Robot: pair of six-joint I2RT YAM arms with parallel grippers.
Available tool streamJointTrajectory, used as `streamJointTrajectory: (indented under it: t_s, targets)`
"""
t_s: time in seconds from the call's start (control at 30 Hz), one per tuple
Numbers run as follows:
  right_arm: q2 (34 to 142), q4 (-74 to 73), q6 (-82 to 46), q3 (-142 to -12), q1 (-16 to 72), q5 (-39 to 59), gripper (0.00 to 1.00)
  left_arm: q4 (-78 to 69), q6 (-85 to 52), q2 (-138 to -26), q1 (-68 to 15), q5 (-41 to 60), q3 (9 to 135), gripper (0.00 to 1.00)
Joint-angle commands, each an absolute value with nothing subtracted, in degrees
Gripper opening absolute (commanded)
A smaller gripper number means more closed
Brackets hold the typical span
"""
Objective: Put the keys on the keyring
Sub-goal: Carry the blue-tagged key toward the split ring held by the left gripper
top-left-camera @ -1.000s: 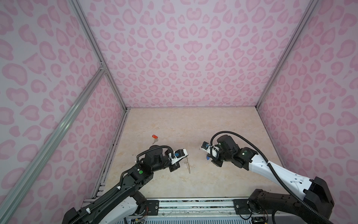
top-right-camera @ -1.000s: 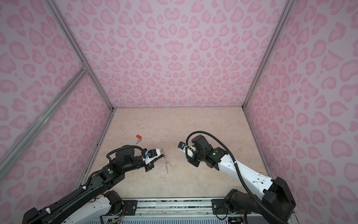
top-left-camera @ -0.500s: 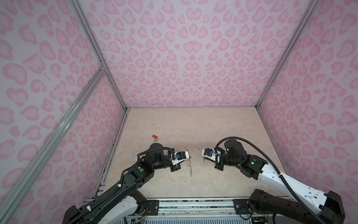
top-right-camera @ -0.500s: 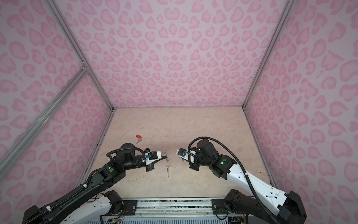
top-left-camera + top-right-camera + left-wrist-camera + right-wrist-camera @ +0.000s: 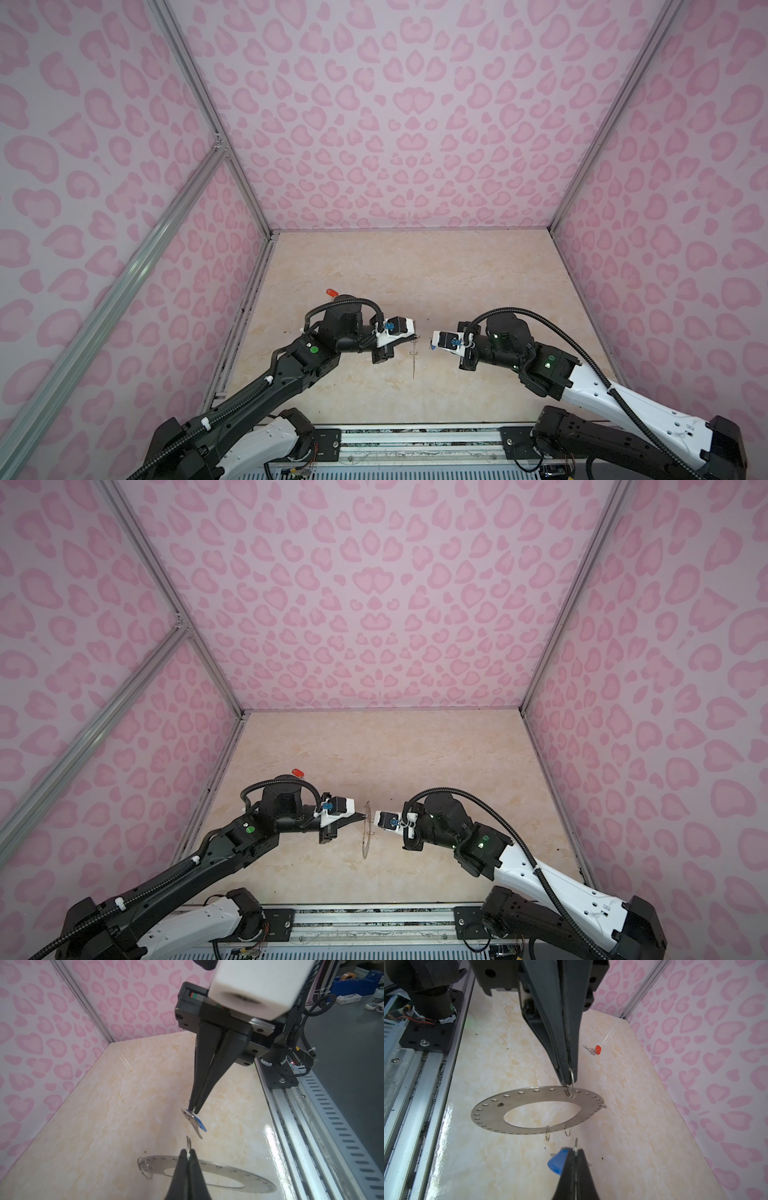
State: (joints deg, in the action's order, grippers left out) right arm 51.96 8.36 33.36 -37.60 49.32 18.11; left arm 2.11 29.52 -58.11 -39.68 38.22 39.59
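here, the two tools meet tip to tip above the near middle of the bench [image 5: 415, 266]. the left tool [image 5: 568, 1081] is pinched tight on a wire loop [image 5: 572, 1086] at the rim of the keyring [image 5: 492, 1111]. the ring hangs from that loop and shows edge-on in both top views. whether its low edge touches the bench cannot be told. the right tool [image 5: 194, 1110] is clamped on the blue key [image 5: 196, 1124] at its head end. the silver blade slants down past the tips, with the blue tag lying against it. the blade's tip is near the held loop, to its right, and a gap shows between them in the left wrist view. two more loops [image 5: 547, 1132] hang free from the ring's rim on the side facing the right tool, and another sticks out at its far edge. the red key [image 5: 330, 292] lies flat on the bench at the far left, beyond the left arm and well apart from the ring.
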Motion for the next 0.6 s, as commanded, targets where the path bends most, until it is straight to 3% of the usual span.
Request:
streamJointTrajectory:
  t_s: [0.0, 0.57]
  targets:
    - [52.03, 5.91, 35.73, -37.92, 49.63, 16.81, 0.00, 2.96, 28.75, -58.69, -39.64, 41.57, 40.90, 0.03]
    - [51.49, 4.24, 39.29, -37.38, 54.09, 14.71, 0.00, 5.27, 29.18, -61.32, -39.64, 43.32, 42.45, 0.03]
